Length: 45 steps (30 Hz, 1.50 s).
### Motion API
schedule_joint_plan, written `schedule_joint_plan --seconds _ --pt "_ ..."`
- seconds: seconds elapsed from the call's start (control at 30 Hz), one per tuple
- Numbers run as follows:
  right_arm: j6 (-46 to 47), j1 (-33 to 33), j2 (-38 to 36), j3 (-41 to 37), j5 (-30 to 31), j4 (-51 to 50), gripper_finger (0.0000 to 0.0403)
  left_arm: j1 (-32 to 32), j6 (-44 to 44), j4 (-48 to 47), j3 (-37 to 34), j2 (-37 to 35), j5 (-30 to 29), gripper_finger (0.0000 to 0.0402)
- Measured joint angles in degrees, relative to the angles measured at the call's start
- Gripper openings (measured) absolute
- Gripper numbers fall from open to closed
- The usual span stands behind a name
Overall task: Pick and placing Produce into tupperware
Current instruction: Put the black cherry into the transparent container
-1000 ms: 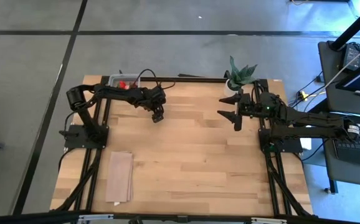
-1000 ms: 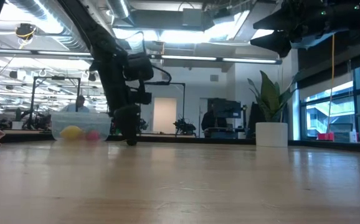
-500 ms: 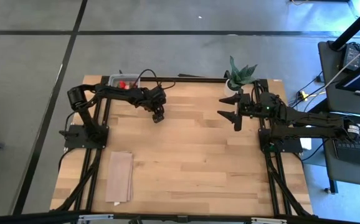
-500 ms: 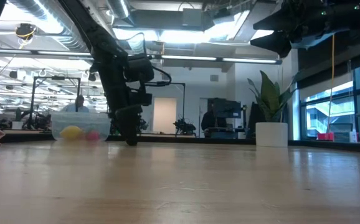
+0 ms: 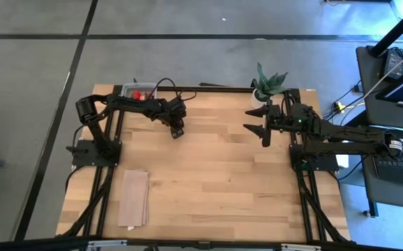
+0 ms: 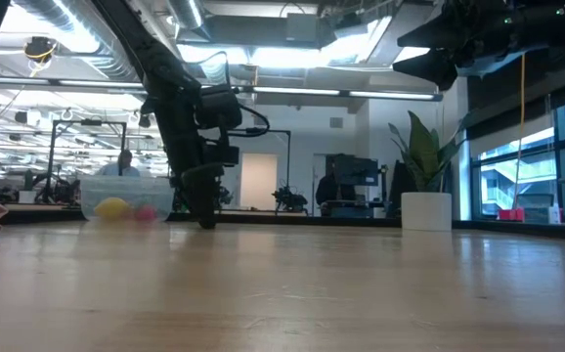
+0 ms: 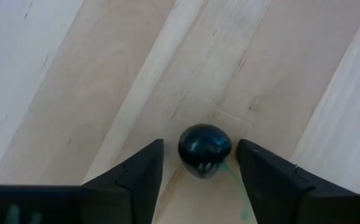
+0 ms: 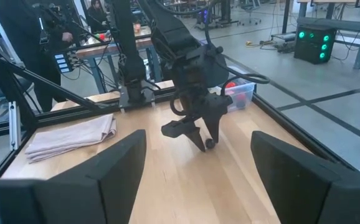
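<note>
A small dark berry (image 7: 205, 149) lies on the wooden table. My left gripper (image 5: 177, 131) points down over it, open, with one finger (image 7: 144, 169) on each side of the berry and a narrow gap showing on both sides. It also shows in the low view (image 6: 204, 217) and the right wrist view (image 8: 198, 135). The clear tupperware (image 5: 134, 91) stands at the far left edge and holds red pieces; the low view (image 6: 126, 200) shows yellow and pink pieces in it. My right gripper (image 5: 259, 123) hangs open and empty above the table's far right.
A spiky green plant in a white pot (image 5: 268, 85) stands at the far edge beside my right arm. A folded tan cloth (image 5: 134, 198) lies near the table's near left corner. Bare wood lies between the two arms. People show in the room behind.
</note>
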Motion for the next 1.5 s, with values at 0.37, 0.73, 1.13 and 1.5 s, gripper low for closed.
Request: schedule_joint_plan --seconds 0.37,0.73,1.13,1.5 --pt "0.03 0.00 0.00 0.00 0.00 -0.02 0.0291 -0.02 0.04 -0.09 -0.02 0.00 0.22 0.0145" --pt "0.03 0.00 0.00 0.00 -0.02 -0.02 0.0291 0.02 0.07 -0.14 -0.05 0.00 0.88 0.0109" --pt "0.05 0.00 -0.02 0.00 -0.02 -0.02 0.0291 0.11 0.02 -5.49 2.46 -2.70 2.02 0.0101" --pt "0.03 0.00 -0.02 0.00 -0.02 -0.02 0.0291 2.34 0.55 -23.32 17.55 -16.97 -21.27 0.0113"
